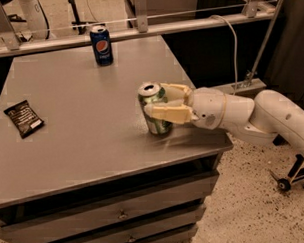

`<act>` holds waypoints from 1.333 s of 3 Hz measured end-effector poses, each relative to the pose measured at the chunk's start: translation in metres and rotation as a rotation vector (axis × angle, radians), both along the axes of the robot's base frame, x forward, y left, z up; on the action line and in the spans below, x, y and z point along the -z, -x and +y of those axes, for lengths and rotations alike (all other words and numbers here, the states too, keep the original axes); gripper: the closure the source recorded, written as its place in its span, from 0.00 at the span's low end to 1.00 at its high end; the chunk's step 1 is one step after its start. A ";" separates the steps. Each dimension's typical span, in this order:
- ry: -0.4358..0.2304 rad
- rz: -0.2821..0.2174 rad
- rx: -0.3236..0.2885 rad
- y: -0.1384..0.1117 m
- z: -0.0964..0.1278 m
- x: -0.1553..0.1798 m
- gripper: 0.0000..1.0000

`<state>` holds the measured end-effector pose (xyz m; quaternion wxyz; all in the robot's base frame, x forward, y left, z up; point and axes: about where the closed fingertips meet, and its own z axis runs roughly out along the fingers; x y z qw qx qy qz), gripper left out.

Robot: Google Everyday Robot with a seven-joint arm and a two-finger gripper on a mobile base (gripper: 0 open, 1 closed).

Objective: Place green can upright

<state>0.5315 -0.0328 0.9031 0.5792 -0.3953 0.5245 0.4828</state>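
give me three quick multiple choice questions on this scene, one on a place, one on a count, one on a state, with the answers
1. Where does the Pepsi can stand?
A. near the far edge of the table
B. in a drawer
C. on the floor

2. How many drink cans are on the table?
A. one
B. two
C. four

3. How is the green can?
A. lying on its side
B. crushed flat
C. upright, between the fingers of the gripper

Answers:
1 A, it stands at the back of the tabletop.
2 B, only the Pepsi can and the green can.
3 C, its silver top faces up, with a finger on either side, near the table's right edge.
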 end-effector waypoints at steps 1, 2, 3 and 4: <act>0.002 0.028 0.015 0.003 -0.011 0.012 0.27; 0.004 0.037 0.040 0.011 -0.027 0.022 0.04; 0.052 0.024 0.061 0.023 -0.052 0.013 0.00; 0.138 0.000 0.063 0.031 -0.074 -0.006 0.00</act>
